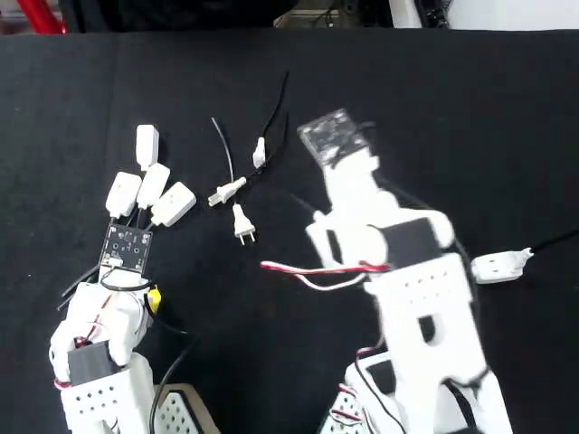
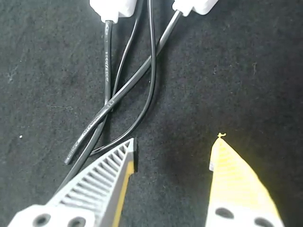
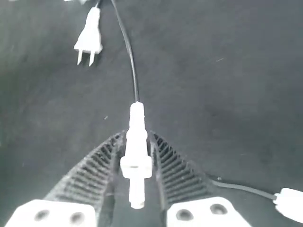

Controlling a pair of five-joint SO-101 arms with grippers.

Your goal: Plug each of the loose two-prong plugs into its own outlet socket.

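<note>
**Plug pinched in right hand; left hand spread near sockets**

A white plug (image 3: pixel 136 142) is pinched between the fingers of the right hand (image 3: pixel 137 135). Its black cord (image 3: pixel 127 52) is led straight away from the fingertips, and its other end is turned back toward the wrist. Beyond it, a second plug (image 3: pixel 88 40) is seen on the black surface (image 3: pixel 227 71), with its two prongs pointed toward the hand.

In the high view the right hand (image 1: pixel 333 136) is placed over the middle of the surface. Three plugs are seen between it and the left arm (image 1: pixel 99 353): a far plug (image 1: pixel 260 152), a middle plug (image 1: pixel 226 192) and a near plug (image 1: pixel 242 224). It cannot be told from that view which plug is the pinched one.

Four sockets (image 1: pixel 152 183) are fanned out in a cluster just ahead of the left arm's wrist. A fifth socket (image 1: pixel 498 264) is laid beside the right arm, on its outer side, well apart from the cluster.

The left hand (image 2: pixel 173 151) is spread wide, and nothing is gripped in it. Crossed cords (image 2: pixel 109 94) are seen just beyond its grey finger (image 2: pixel 111 165), and these are led up to two white socket ends (image 2: pixel 113 5) of the cluster.
</note>
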